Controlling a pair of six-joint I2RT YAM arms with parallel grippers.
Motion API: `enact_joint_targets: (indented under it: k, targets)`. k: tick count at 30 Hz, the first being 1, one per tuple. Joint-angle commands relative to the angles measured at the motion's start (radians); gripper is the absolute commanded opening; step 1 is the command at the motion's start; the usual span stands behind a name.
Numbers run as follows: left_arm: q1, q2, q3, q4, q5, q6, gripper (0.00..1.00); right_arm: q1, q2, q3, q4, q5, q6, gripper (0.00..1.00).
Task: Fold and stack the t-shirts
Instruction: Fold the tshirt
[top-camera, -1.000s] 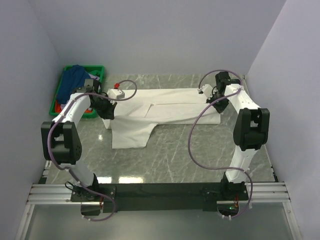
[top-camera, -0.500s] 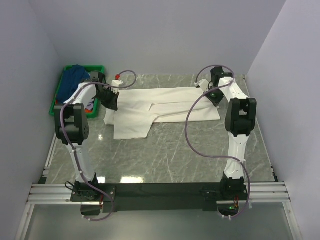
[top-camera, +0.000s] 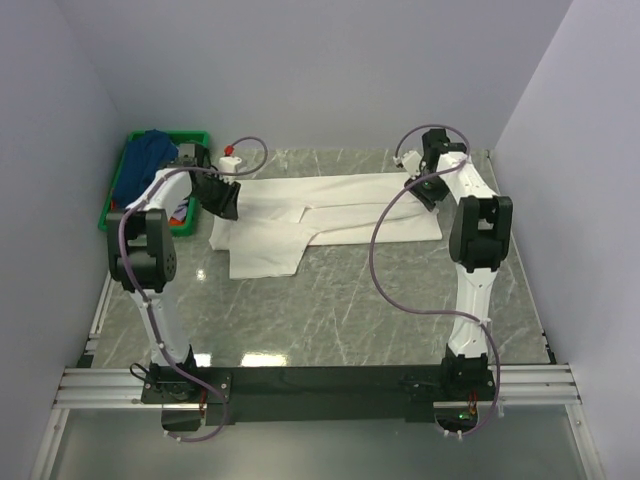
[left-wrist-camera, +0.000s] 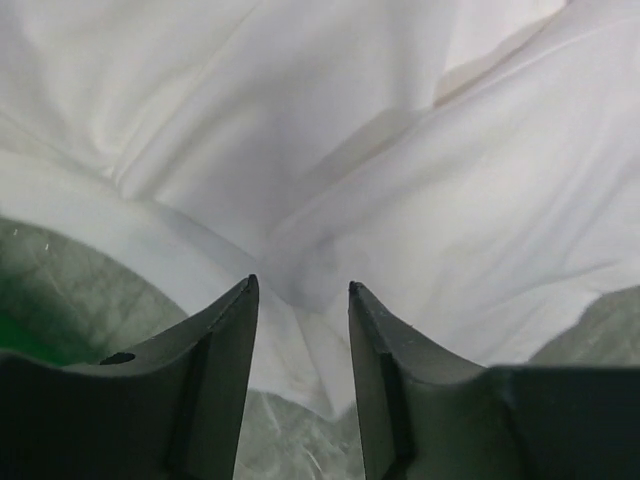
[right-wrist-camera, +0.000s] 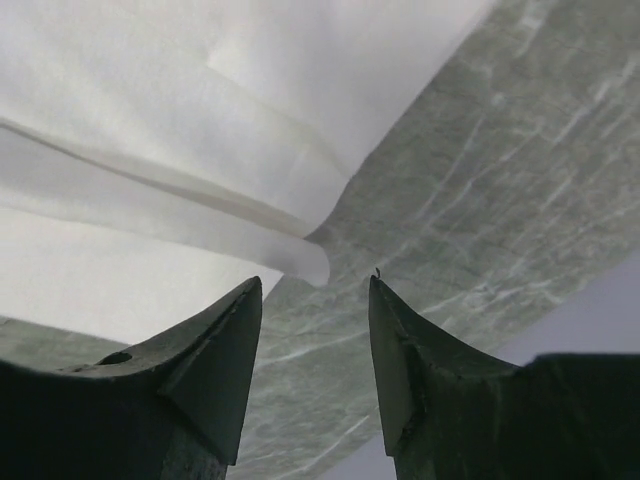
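Pale walls are standing around a grey marbled counter, and we are working at its far half. On it the white t-shirt is lying flat, folded into a long band from left to right, with one flap reaching toward us at the left end. At the far left corner the green crate is holding a dark blue t-shirt. Something red is showing beside it, but we cannot tell what.

We are holding our left hand low over the left end of the band, fingers spread and nothing pinched between them. Our right hand is hovering at the right end, also spread and empty, and a rolled fold edge is lying just in front of its fingertips.

We are judging that the lengthwise fold is laid and a crosswise one is coming next. To do it well, we are planning to pinch all layers together at each end, lift both ends evenly, and smooth the wrinkles near the left hand first.
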Motion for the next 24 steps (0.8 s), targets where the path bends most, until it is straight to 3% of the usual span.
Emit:
enact_joint_targets:
  k: [1,5,6,10,15,24]
  targets:
    - [0.004,-0.192,-0.078,0.069,0.005,-0.055,0.47,-0.007,-0.12,0.024,-0.009,-0.023,0.064,0.54]
    - [-0.007,-0.267,-0.164,0.119,-0.002,-0.092,0.5,-0.001,-0.169,-0.045,-0.043,-0.067,0.09,0.45]
    - [-0.013,-0.277,-0.178,0.122,-0.003,-0.092,0.47,0.001,-0.173,-0.059,-0.055,-0.1,0.099,0.35]
    - [-0.051,-0.284,-0.253,0.138,-0.008,-0.101,0.38,0.013,-0.165,-0.129,-0.066,-0.125,0.116,0.17]
    - [-0.087,-0.258,-0.315,0.179,-0.032,-0.135,0.31,0.028,-0.119,-0.158,-0.055,-0.111,0.15,0.12]
    - [-0.104,-0.215,-0.41,0.196,-0.086,-0.156,0.28,0.039,-0.047,-0.189,-0.015,-0.034,0.176,0.12]
